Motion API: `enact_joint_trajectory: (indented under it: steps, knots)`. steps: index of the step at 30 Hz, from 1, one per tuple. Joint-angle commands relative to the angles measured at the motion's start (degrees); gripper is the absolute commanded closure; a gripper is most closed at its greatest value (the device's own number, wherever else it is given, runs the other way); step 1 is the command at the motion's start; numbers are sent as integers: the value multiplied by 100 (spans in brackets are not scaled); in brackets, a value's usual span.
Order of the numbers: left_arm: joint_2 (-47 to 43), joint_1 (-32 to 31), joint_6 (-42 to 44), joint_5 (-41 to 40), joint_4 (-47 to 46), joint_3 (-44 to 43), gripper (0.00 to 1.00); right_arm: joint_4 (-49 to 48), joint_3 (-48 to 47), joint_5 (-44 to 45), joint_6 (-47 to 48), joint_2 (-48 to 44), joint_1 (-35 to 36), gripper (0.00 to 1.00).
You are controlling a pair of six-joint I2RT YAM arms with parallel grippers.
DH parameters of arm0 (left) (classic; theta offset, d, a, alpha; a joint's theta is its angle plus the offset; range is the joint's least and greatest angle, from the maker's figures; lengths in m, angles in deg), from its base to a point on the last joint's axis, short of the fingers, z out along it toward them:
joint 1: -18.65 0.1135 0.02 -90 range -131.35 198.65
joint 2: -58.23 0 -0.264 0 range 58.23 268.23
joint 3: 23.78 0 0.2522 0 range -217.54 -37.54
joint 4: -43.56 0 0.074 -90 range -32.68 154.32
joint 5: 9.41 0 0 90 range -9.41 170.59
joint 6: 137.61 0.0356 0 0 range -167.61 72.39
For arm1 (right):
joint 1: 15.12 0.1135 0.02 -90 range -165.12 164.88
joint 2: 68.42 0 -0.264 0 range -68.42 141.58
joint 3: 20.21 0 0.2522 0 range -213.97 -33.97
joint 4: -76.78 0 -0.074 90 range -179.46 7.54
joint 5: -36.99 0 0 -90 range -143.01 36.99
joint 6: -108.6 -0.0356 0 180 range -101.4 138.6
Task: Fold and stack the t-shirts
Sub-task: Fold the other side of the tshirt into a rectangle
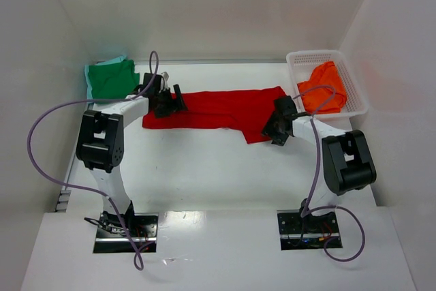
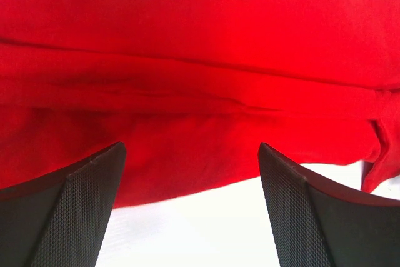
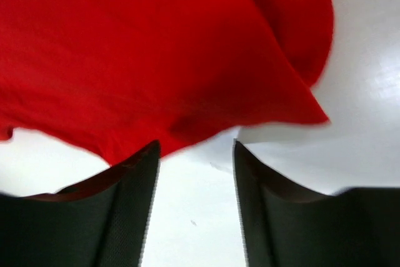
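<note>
The red shirt (image 1: pixel 218 108) lay spread as a long, creased band of soft, plain cloth across the middle of the white tabletop (image 1: pixel 204 168). The left end effector (image 2: pixel 190 154) stood at its left end, textured black fingers spread wide and holding nothing. The right end effector (image 3: pixel 197 148) stood at the shirt's lower right corner, fingers apart with bare tabletop between them. A folded green shirt (image 1: pixel 111 78) lay at the far left; a crumpled orange shirt (image 1: pixel 325 93) sat in the white plastic lattice basket (image 1: pixel 310 56)
</note>
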Motion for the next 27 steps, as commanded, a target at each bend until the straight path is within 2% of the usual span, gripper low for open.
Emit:
enact_joint_trajectory:
  steps: [1, 9, 11, 12, 15, 18, 27]
  knots:
    - [123, 16, 165, -28, 30, -236, 6, -21, -414, 385, -8, 338, 59, 48]
    - [70, 137, 280, -80, 145, -124, 6, -21, -529, 569, -8, 566, 111, 54]
    - [70, 139, 280, -80, 145, -121, 6, -21, -599, 631, -8, 686, 111, 65]
    - [70, 139, 280, -80, 145, -121, 6, 25, -645, 631, -8, 689, 111, 75]
    - [70, 192, 280, -28, 145, -121, 6, 93, -713, 631, 44, 751, 111, 90]
    - [70, 192, 332, -28, 145, -69, 6, 152, -719, 637, 44, 542, 111, 99]
    - [175, 192, 332, -28, 145, -69, 6, 550, -1327, 701, 106, 224, 111, 100]
